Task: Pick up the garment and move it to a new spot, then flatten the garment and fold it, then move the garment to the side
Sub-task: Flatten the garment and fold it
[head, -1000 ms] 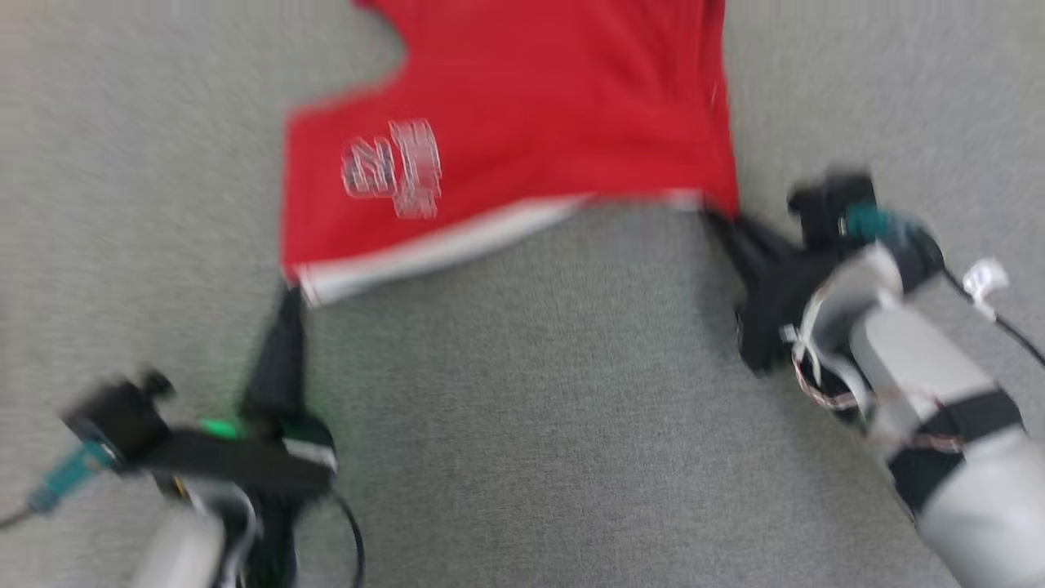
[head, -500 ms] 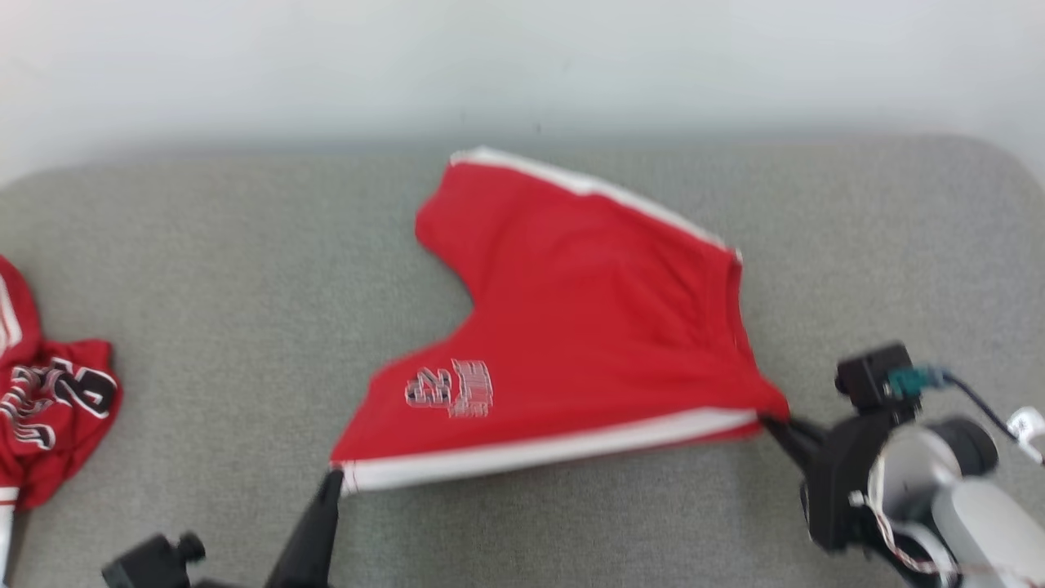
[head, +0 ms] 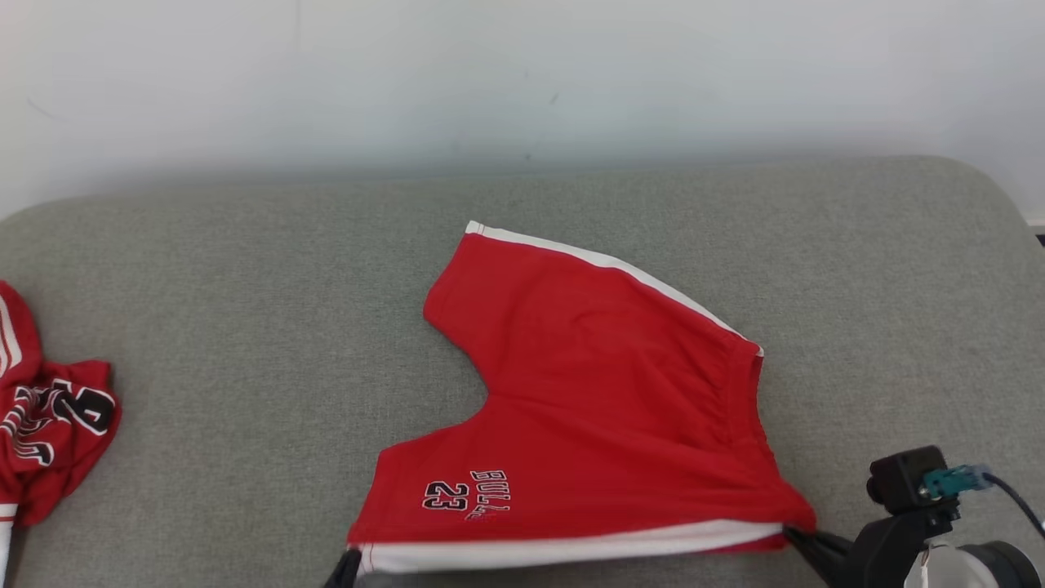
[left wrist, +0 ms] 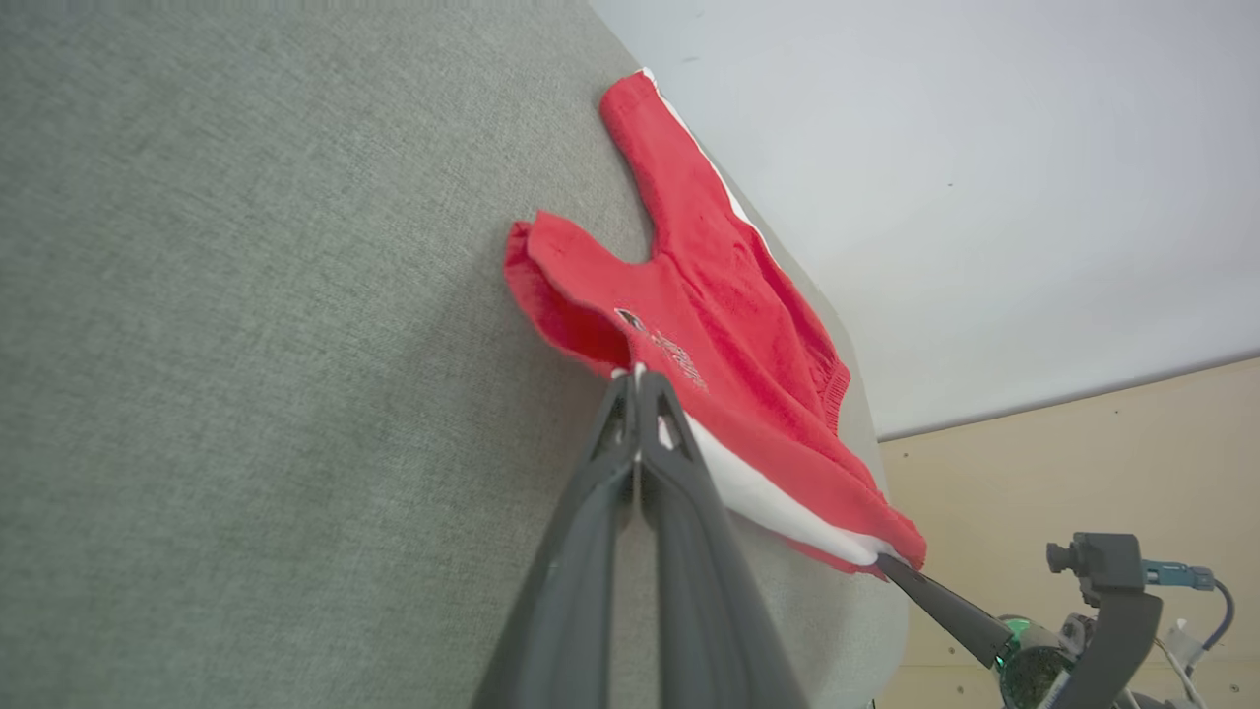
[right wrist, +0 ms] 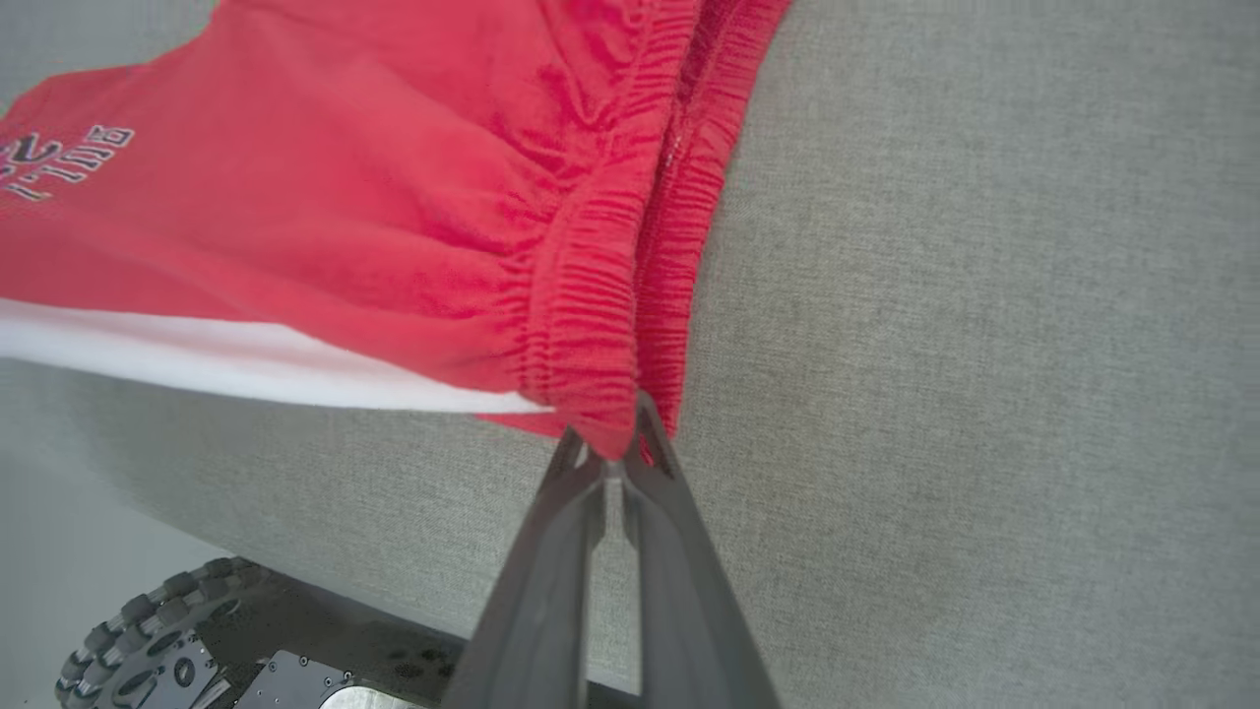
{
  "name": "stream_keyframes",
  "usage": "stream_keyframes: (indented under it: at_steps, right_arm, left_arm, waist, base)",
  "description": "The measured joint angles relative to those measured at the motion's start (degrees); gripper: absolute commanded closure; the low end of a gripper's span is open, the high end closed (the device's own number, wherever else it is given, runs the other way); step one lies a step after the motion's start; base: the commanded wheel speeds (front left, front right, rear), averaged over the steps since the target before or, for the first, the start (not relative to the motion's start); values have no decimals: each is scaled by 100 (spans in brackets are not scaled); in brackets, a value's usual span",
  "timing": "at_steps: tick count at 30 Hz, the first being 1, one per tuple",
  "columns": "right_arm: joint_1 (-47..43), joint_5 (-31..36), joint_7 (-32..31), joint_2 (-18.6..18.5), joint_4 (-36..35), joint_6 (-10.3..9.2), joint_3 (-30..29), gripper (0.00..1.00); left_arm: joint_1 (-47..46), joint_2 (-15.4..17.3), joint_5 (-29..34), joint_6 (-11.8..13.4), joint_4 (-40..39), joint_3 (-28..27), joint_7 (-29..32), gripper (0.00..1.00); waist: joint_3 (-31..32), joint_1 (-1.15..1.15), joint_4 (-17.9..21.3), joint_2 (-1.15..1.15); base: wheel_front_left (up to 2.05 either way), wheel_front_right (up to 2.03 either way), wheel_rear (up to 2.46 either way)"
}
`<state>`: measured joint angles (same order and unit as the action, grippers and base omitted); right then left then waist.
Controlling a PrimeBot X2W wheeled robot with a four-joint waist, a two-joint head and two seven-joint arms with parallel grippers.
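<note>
We hold the red fabric basketball shorts with white side stripes (head: 604, 408) taut along the near edge of the grey fabric-covered bench (head: 245, 327). Our left fingers (left wrist: 596, 512) are pressed together on the hem corner of the near leg. Our right fingers (right wrist: 566, 551) are pinched on the near corner of the elastic waistband. The far leg lies flat, pointing toward the pale wall (head: 522, 73). A crumpled red jersey (head: 49, 425) sits well apart at the bench's left edge.

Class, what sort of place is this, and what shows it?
Probably an indoor clothes-folding test room: a grey fabric-covered surface against a plain white wall, with red shorts and a red jersey on it.
</note>
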<state>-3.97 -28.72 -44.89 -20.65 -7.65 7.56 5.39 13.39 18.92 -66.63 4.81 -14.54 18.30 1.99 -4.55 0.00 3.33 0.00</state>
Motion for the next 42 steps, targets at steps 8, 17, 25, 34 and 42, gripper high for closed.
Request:
stream_keyframes:
  at_steps: [8, 17, 25, 34, 42]
  right_arm:
    - [300, 45, 493, 520, -345, -1, -214, 100]
    - [1521, -5, 1359, 706, 70, -1, 4, 100]
    - [2466, 2, 1897, 1163, 753, -1, 131, 100]
    - [2901, 166, 2469, 1571, 1433, -1, -12, 100]
    - [3233, 272, 3032, 1690, 1660, -1, -10, 100]
  left_arm:
    - [-1384, -146, 626, -27, 546, 71, -197, 100]
    - [-3770, -415, 1241, 64, 2029, 187, -194, 100]
    - [-5209, -502, 1579, -80, 3069, 229, -294, 100]
    - [-6292, -544, 1918, -154, 3998, 402, -305, 100]
    - [-6926, -631, 2159, -130, 4644, 522, -447, 100]
  waist:
    - [-242, 0, 95, 1]
    - [-817, 1, 227, 1]
    - [-1419, 2, 452, 1]
    - [-1976, 2, 731, 2]
    - [-2296, 2, 931, 1]
  base:
    - [0, 0, 0]
    - [0, 0, 0]
    - [0, 0, 0]
    - [0, 0, 0]
    - [0, 0, 0]
